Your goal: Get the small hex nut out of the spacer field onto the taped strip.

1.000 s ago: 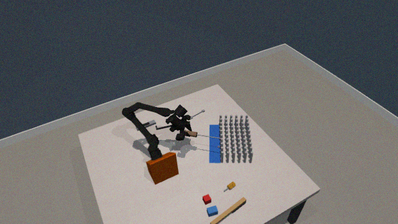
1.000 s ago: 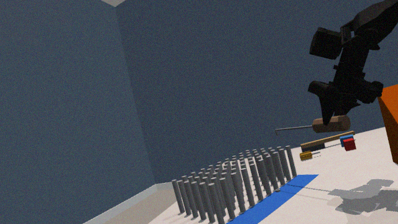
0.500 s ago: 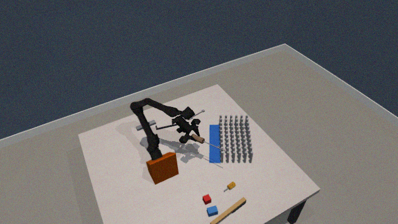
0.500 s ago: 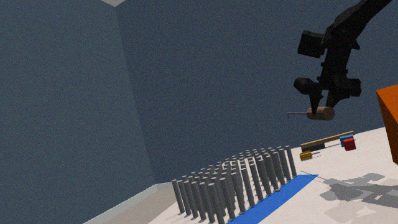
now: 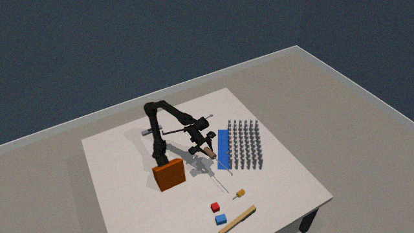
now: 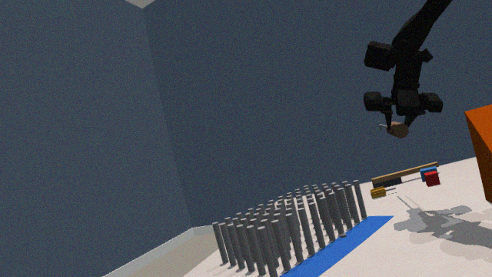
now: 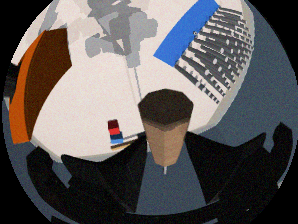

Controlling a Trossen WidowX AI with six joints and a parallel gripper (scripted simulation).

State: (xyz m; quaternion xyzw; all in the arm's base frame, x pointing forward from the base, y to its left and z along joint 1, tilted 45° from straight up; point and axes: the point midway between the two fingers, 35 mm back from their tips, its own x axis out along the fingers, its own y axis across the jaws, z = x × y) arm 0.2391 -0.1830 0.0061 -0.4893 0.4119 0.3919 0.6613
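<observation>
My gripper [image 5: 209, 151] [image 6: 398, 126] [image 7: 165, 137] is shut on the brown handle [image 5: 210, 153] [image 6: 399, 131] [image 7: 166, 145] of a thin rod tool. The tool is held above the table, left of the taped strip. Its rod [image 5: 223, 164] points toward the near right, its tip in the air outside the field. The blue taped strip [image 5: 222, 142] [image 6: 369, 227] [image 7: 184, 30] runs along the spacer field's front. A tiny nut [image 5: 227, 152] [image 6: 343, 235] [image 7: 195, 33] shows on the strip near its spacer-side edge. The grey spacers [image 5: 230, 163] [image 6: 262, 250] stand upright in rows.
An orange block [image 5: 169, 175] [image 6: 478, 154] stands by the arm's base. A short yellow-handled tool [image 5: 240, 193] [image 6: 378, 192], red cube [image 5: 215, 207], blue block [image 5: 220, 219] and wooden bar [image 5: 239, 219] lie toward the near side. A dark rod [image 5: 174, 131] lies behind the arm.
</observation>
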